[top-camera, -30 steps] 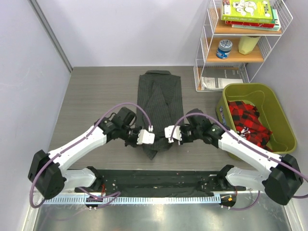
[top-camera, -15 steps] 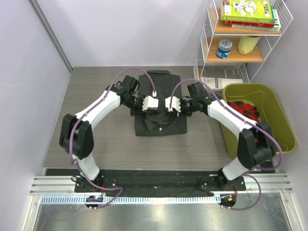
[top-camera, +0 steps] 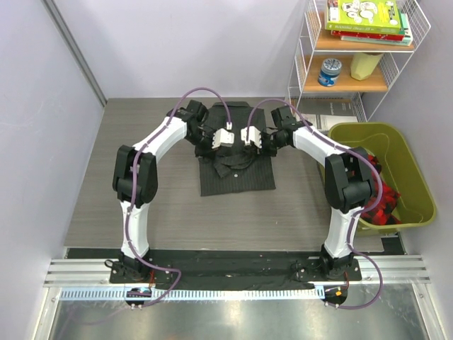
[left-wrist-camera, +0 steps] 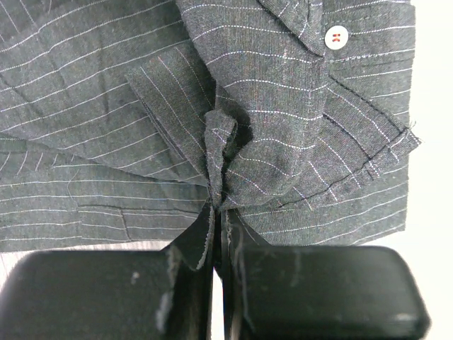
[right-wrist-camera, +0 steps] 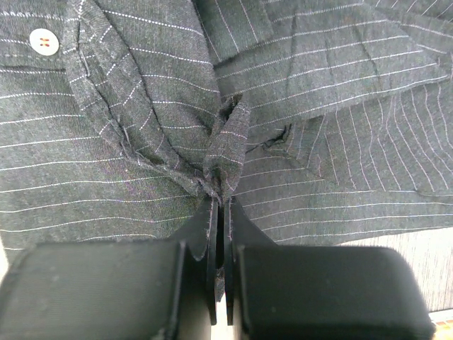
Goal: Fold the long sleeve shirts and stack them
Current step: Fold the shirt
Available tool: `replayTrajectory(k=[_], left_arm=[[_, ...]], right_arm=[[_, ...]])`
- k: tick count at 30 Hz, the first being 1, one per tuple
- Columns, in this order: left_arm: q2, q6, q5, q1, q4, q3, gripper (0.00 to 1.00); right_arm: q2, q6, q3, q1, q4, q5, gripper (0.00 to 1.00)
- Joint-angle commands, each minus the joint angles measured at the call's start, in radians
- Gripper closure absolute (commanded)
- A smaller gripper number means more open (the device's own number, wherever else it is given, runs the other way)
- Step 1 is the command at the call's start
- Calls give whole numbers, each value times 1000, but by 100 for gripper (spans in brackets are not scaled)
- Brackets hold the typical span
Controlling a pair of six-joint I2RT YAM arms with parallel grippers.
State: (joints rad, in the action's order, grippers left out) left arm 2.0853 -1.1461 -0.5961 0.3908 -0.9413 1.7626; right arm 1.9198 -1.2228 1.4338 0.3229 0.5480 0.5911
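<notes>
You've got both arms stretched to the upper centre of the overhead frame, where the long sleeve shirt (top-camera: 237, 177) lies doubled over on the grey table (top-camera: 141, 184). Your left gripper (top-camera: 223, 137) is clamped tight on a bunched ridge of pinstripe cloth near the shirt's far half. Your right gripper (top-camera: 251, 137), just beside it, pinches a matching ridge. Each wrist view shows fabric squeezed between closed fingers. The olive bin (top-camera: 364, 128) sits at the right edge.
</notes>
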Motion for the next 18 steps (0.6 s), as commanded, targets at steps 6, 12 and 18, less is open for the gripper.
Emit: replayTrajectory(k=[6,12,18], left_arm=[[81,-52,-45,-27,-77,159,100],[110,-63,-54,-29,-85,215,100],[162,49,18,-36,42,218,84]], right_arm=[[41,-20,99,-21,-8,38,99],[48,-27,106,-25,7,33,99],[117,100,163,-36,3,-43,62]])
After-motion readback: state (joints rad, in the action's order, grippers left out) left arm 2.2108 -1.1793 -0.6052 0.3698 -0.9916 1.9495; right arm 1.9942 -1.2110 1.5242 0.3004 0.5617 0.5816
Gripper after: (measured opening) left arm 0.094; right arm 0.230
